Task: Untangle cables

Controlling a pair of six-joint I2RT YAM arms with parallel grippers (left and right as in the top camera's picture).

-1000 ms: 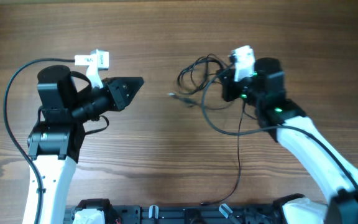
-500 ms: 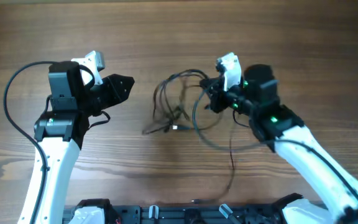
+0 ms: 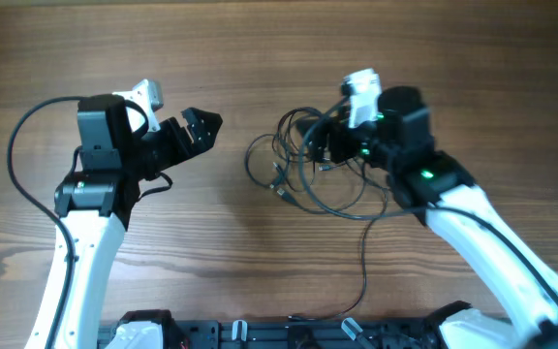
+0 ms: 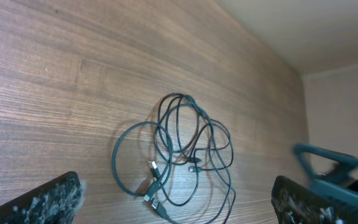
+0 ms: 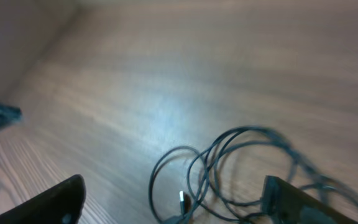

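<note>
The cables (image 3: 281,184) are thin black cords with small plug tips, lying on the wooden table in a loose pile of overlapping loops at centre right. My right gripper (image 3: 316,145) hangs open over the right side of the pile with nothing between its fingers. In the right wrist view the cables (image 5: 229,165) lie between and just ahead of the spread right gripper (image 5: 173,199). My left gripper (image 3: 200,134) is open and empty, a short way left of the pile. The left wrist view shows the cables (image 4: 179,146) ahead of the left gripper (image 4: 176,193).
One cord (image 3: 362,262) trails from the pile toward the near table edge. The thick black arm cable (image 3: 17,165) loops out on the far left. A black rail (image 3: 279,334) runs along the front edge.
Both grippers have opened. The right gripper dragged the cables leftward, then let go as it drew back right; the pile now lies loose on the table. The left arm moved down and a little sideways.
</note>
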